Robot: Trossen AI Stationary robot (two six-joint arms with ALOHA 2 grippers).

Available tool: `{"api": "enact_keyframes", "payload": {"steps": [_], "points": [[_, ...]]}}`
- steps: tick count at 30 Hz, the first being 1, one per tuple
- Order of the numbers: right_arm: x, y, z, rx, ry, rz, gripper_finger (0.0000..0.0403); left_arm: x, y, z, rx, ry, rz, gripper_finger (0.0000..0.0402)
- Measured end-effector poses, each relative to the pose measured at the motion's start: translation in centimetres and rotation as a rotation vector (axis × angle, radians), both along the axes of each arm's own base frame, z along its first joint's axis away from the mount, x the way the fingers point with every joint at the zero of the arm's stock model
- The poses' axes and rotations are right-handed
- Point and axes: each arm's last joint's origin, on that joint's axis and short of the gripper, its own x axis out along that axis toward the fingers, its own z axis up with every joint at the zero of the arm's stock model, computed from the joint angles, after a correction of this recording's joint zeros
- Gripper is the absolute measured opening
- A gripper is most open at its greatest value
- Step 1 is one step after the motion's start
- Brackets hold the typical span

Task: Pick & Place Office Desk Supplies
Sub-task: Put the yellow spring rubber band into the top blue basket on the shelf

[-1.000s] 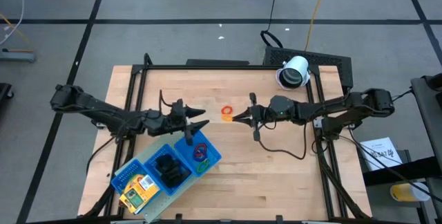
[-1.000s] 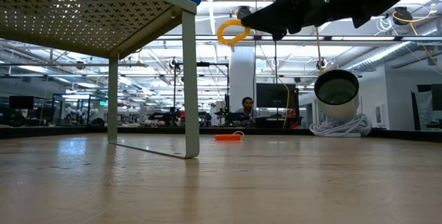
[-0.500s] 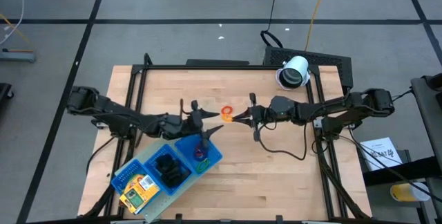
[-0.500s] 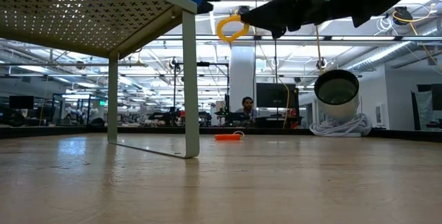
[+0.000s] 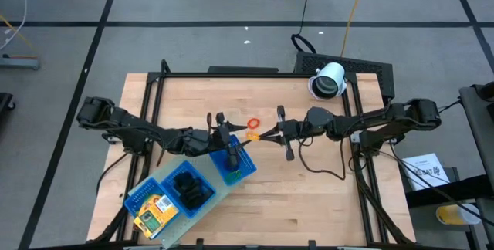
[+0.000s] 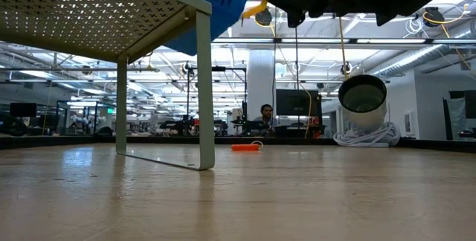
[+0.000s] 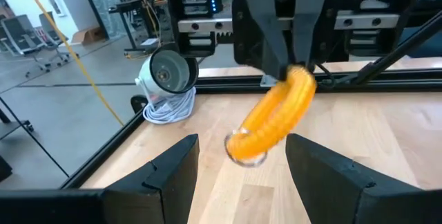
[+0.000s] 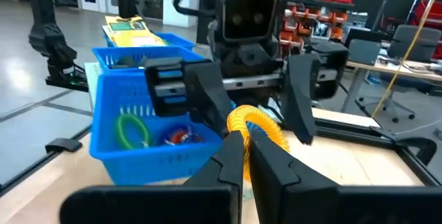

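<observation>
Over the middle of the wooden table (image 5: pixel 309 196), the right gripper (image 5: pixel 260 135) is closed on a yellow ring (image 7: pixel 276 117), pinching it at its fingertips and holding it up in the air. The left gripper (image 5: pixel 234 133) faces it from the left with its fingers (image 7: pixel 169 172) spread wide, one to each side of the ring without touching it; it holds nothing. The two grippers meet nose to nose just above the right end of the blue tray (image 5: pixel 135 197), which sits raised on a perforated stand (image 6: pixel 89 10) at the near left of the table. In the tray's right compartment lie a green ring (image 8: pixel 128 128) and a red ring (image 8: pixel 179 137); black clips (image 5: pixel 189 188) fill the middle one, and yellow packs (image 5: pixel 154 211) the left. An orange ring (image 5: pixel 253 123) lies flat on the table just beyond the grippers. A white cylindrical device (image 5: pixel 329 80) stands at the far right corner.
</observation>
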Motion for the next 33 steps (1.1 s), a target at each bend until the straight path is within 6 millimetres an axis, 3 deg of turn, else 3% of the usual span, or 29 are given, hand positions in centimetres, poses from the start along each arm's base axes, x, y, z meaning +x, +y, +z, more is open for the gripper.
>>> {"api": "enact_keyframes", "payload": {"steps": [10,16,22,33], "points": [[0.2,0.8,-0.5,0.000,0.020,0.027,0.0004,-0.1,-0.1,-0.5,-0.013,0.059,-0.004,0.0227],[0.2,0.7,-0.5,-0.001,0.025,0.025,0.0004,-0.4,-1.3,-0.7,-0.033,0.077,-0.036,0.0227],[0.2,0.7,-0.5,-0.004,0.025,0.025,0.0004,-1.6,-2.9,0.3,-0.020,0.074,-0.093,0.0227],[0.2,0.7,-0.5,-0.003,0.026,0.025,0.0004,-4.2,-4.4,1.5,0.017,0.109,-0.014,0.0227]]}}
